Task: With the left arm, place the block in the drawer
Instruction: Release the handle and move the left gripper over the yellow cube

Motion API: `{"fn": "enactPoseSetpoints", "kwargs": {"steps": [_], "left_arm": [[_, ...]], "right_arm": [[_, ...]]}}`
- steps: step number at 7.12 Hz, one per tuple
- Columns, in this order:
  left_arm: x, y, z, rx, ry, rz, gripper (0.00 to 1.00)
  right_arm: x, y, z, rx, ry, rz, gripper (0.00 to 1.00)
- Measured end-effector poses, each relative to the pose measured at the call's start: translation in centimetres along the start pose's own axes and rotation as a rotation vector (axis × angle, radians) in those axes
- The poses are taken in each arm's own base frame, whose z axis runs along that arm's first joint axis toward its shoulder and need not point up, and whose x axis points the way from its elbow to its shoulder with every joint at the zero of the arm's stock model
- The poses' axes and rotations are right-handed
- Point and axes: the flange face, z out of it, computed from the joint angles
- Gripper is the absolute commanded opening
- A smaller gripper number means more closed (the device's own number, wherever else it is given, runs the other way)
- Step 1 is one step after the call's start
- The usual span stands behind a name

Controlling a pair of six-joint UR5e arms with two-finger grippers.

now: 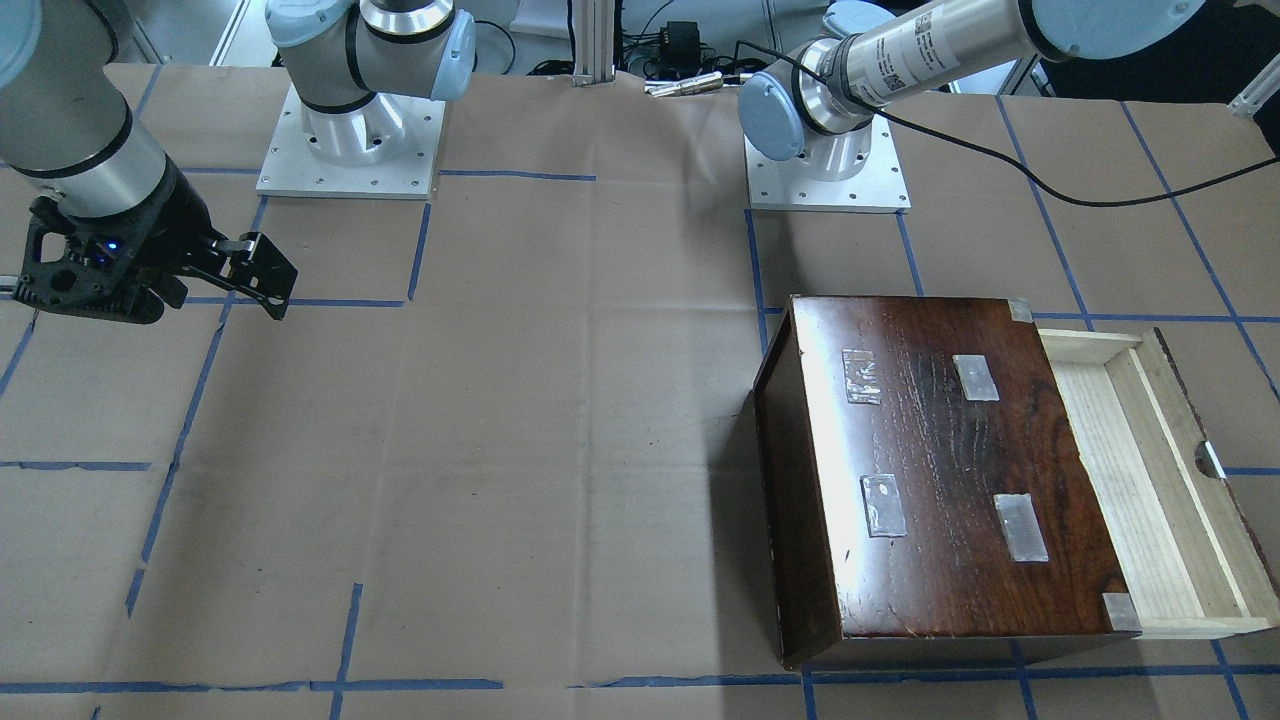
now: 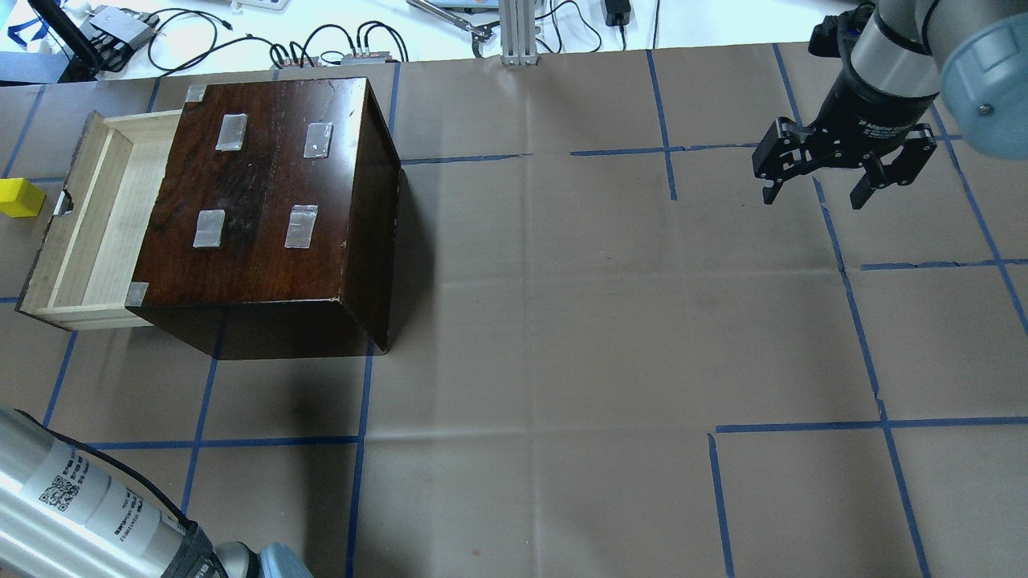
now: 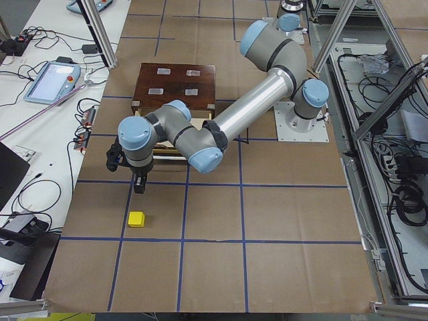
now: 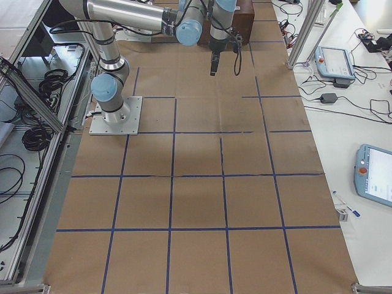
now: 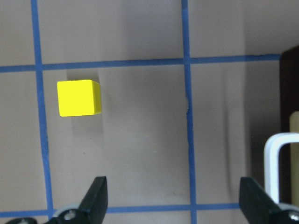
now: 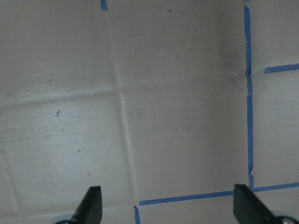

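One broad counter (image 2: 562, 321), papered brown and gridded with blue tape lines (image 2: 855, 305). Over it, two silver-grey arms with pale blue joint caps. Left arm (image 3: 247, 110) stretched out above the box toward the counter's left end. Right arm (image 4: 128, 13) reaching over the opposite half, well apart from everything else.

Next in size, a glossy dark-brown box (image 2: 265, 185) resting flat on the paper, six tape patches (image 2: 231, 132) on its top. Drawer (image 2: 88, 217) pulled out from the side of the box facing away from the right arm, pale wood floor on show, dark front with a small notch handle at the outer end.

Left pincer (image 5: 175, 200) pointing down and hanging above the counter, between the drawer front and the block, fingers (image 5: 97, 198) spread wide over bare paper and touching neither. Right pincer (image 2: 815, 193) likewise spread apart, poised above plain paper beside a tape line.

Smallest of all, the block (image 2: 20, 197): bright yellow, sitting on the counter outside the drawer, near its dark front but clear of it. From the left wrist, seen ahead of one fingertip and off to the side, not between the fingers.
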Motion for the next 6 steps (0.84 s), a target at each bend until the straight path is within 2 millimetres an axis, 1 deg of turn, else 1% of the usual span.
{"fn": "enactPoseSetpoints", "kwargs": {"steps": [1, 2, 3, 5, 6], "left_arm": [[-2.1, -0.5, 1.1, 0.004, -0.003, -0.01, 0.99], [-4.3, -0.6, 2.0, 0.007, -0.005, -0.026, 0.99], [-6.0, -0.7, 2.9, 0.006, -0.005, -0.037, 0.99], [-8.2, -1.3, 5.5, 0.006, -0.002, -0.045, 0.99], [-8.8, -1.5, 7.3, 0.0, 0.006, -0.046, 0.99]], "right_arm": [[0.0, 0.0, 0.0, 0.001, 0.0, 0.0, 1.0], [0.0, 0.0, 0.0, 0.001, 0.0, 0.0, 1.0], [0.0, 0.0, -0.1, 0.001, 0.0, 0.0, 1.0], [0.0, 0.0, 0.0, 0.001, 0.0, 0.0, 1.0], [0.0, 0.0, 0.0, 0.0, 0.0, 0.0, 1.0]]}}
